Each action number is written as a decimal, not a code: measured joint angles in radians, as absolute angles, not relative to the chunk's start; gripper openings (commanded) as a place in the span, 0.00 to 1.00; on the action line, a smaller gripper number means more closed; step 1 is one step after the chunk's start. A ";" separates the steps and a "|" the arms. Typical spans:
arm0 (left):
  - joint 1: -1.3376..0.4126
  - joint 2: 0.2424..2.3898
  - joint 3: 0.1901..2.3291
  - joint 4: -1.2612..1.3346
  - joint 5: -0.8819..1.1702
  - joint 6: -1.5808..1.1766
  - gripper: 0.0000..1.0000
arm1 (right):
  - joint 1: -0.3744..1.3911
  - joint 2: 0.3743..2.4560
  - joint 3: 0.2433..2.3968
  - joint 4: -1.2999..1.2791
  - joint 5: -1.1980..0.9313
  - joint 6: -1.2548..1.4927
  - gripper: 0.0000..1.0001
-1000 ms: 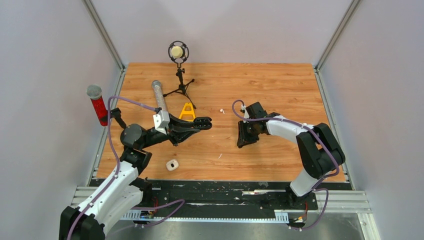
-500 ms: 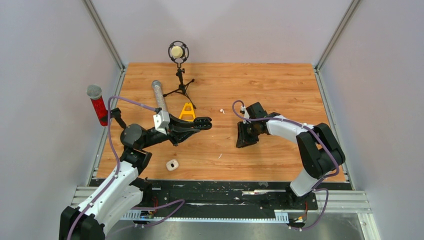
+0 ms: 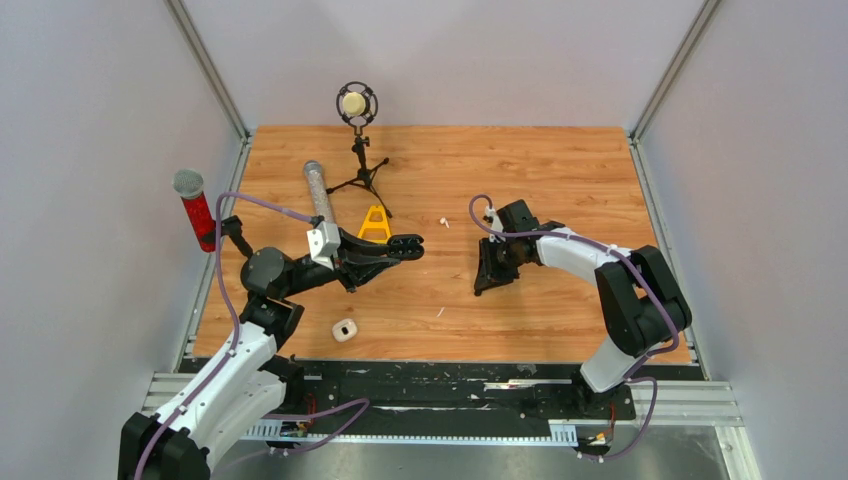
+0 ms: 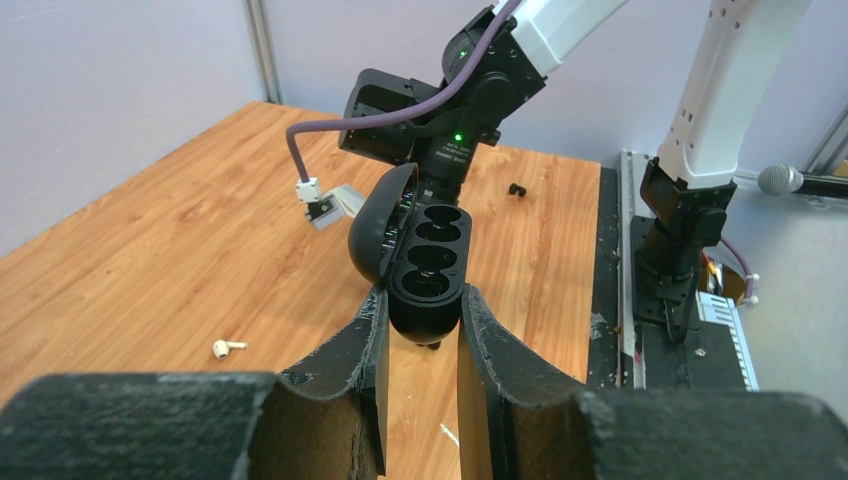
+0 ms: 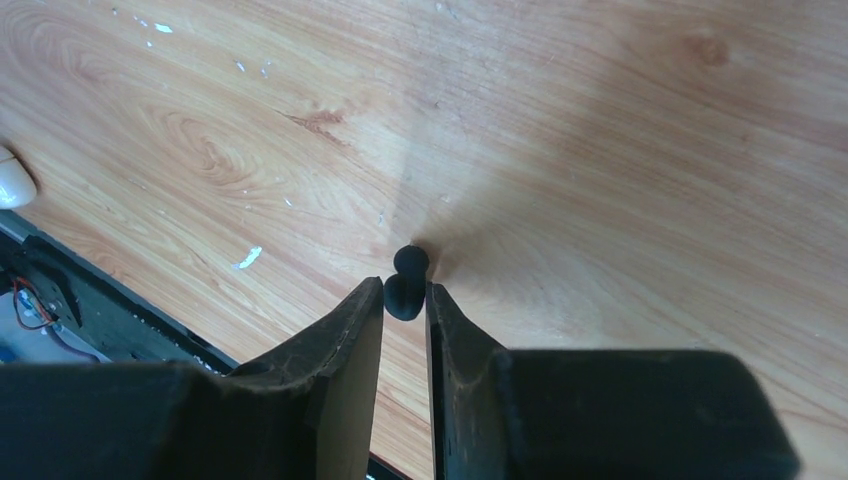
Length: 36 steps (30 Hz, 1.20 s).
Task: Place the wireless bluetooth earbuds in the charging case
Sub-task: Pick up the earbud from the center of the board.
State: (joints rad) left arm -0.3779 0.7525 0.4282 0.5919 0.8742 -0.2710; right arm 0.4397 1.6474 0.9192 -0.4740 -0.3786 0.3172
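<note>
Right jaws, nearly closed, pinched a black earbud (image 5: 407, 280) on the desk (image 5: 600, 150).
Left jaws clamped the open black charging case (image 4: 428, 265) above the desk; a straight lift, then aligning with an empty well, looked wisest.

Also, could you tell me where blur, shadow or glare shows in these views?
Left wrist: the left gripper blurs toward the bottom edge, while the open black plastic charging case it clamps is sharp. Right wrist: the right gripper blurs likewise, the small black earbud it pinches is in focus, and soft shadow crosses the wooden tabletop. Top external: even light, no glare.
</note>
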 measured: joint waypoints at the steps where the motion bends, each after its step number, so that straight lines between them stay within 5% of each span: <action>1: -0.378 0.752 0.428 0.591 0.874 -0.270 0.00 | 0.440 1.647 0.919 -0.474 -0.382 0.317 0.22; 9: -0.378 0.752 0.428 0.586 0.875 -0.262 0.00 | 0.440 1.648 0.919 -0.474 -0.396 0.320 0.11; 22: -0.378 0.752 0.428 0.579 0.881 -0.259 0.00 | 0.437 1.655 0.924 -0.476 -0.398 0.319 0.14; 26: -0.378 0.752 0.429 0.579 0.881 -0.259 0.00 | 0.435 1.668 0.925 -0.476 -0.403 0.316 0.00; 36: -0.377 0.752 0.429 0.564 0.879 -0.260 0.00 | 0.434 1.666 0.962 -0.530 -0.429 0.281 0.00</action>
State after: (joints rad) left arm -0.3775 0.7521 0.4286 0.5636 0.8795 -0.2600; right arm 0.4343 1.6661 0.9619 -0.5301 -0.4294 0.2813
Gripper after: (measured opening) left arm 0.302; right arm 0.034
